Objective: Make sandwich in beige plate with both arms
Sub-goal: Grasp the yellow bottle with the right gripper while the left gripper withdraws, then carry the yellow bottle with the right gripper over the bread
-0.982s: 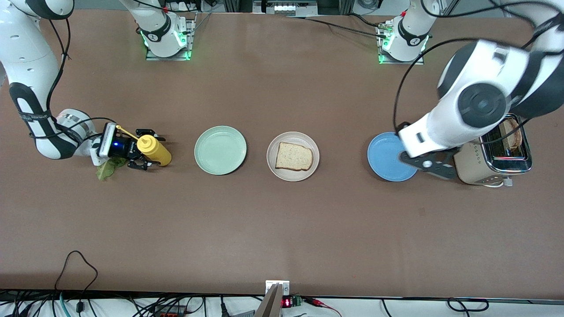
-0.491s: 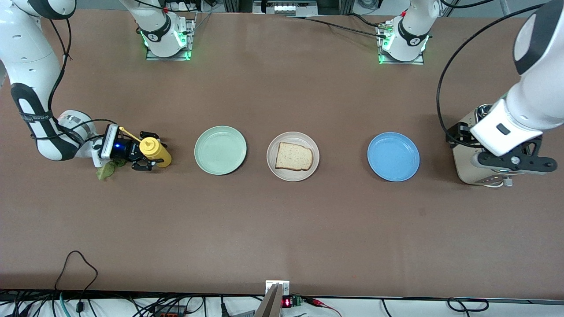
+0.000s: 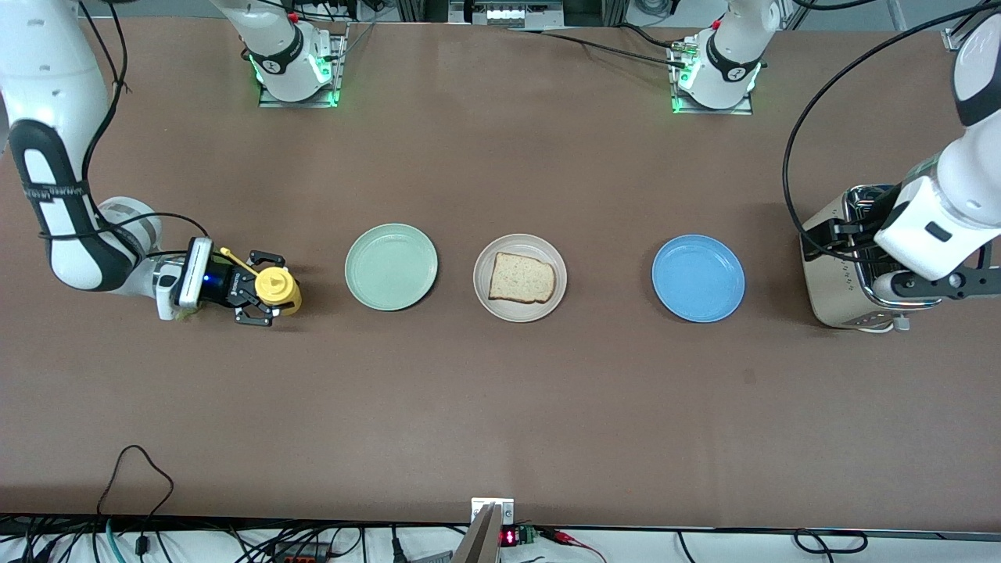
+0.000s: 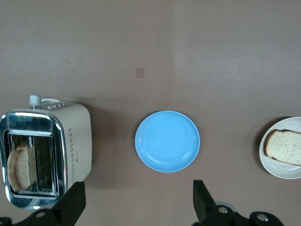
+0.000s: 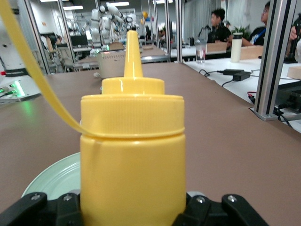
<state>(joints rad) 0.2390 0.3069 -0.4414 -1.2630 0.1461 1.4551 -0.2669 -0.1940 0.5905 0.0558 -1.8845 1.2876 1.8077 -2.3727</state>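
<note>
At the left edge of the front view, the right gripper (image 3: pixel 262 299) is held above the table, its jaws closed around an upright yellow squeeze bottle (image 3: pixel 278 288); in the right wrist view the bottle (image 5: pixel 132 160) fills the middle of the frame between the black fingers (image 5: pixel 214 212). A scrap of green lettuce (image 3: pixel 186 315) is just visible under that wrist.

Three plates are lined up across the middle of the front view. The mint-green plate (image 3: pixel 374 285) is empty. At the centre, one slice of toast (image 3: pixel 522 278) lies flat in the beige plate (image 3: pixel 491 256), well apart from both grippers. The blue plate (image 3: pixel 698 278) is empty.

At the right edge stands a toaster (image 3: pixel 834 281), with a second slice (image 4: pixel 19 168) sitting in its slot, shown at the lower left of the left wrist view. The left gripper (image 4: pixel 136 207) is held above the table beside the toaster, its fingers (image 4: pixel 201 200) spread wide and empty.

Counted: three plates, two slices, one bottle, one toaster.
</note>
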